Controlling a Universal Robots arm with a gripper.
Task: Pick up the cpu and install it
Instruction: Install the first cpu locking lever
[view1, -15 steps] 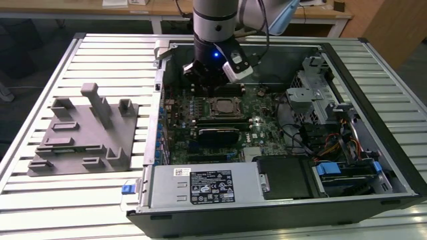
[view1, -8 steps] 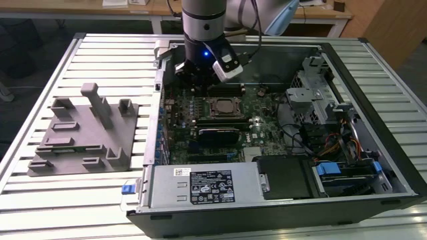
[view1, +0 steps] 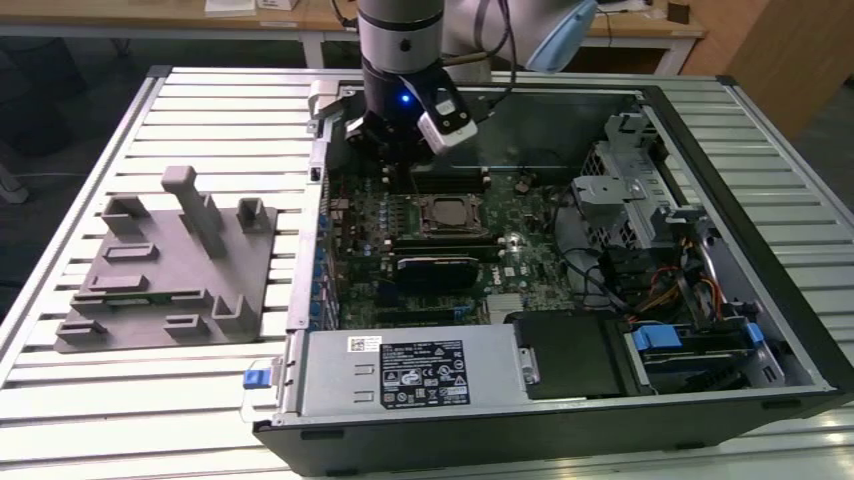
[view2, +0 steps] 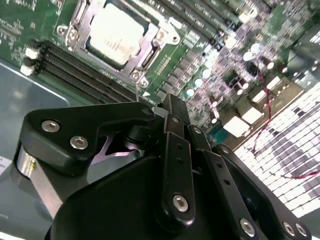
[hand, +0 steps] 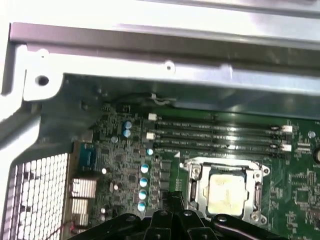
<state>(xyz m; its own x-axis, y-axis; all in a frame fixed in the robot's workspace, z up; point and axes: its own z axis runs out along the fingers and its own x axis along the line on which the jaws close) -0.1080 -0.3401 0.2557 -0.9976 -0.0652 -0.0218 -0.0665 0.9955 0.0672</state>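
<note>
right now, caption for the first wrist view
Silvery square cpu seated in the metal-framed socket on the green motherboard.

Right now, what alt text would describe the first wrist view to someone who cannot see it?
A silvery cpu sits in its metal-framed socket on a green motherboard inside an open computer case, beside empty memory slots. The robot's black hand is close by.

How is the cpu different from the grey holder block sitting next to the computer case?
The cpu is a small flat silvery square; the grey holder block is far bigger, matte grey, with upright posts. The cpu sits inside the socket frame on the motherboard; the block rests outside the case on the slatted table, toward the exterior view's left. Neither is in the gripper.
</note>
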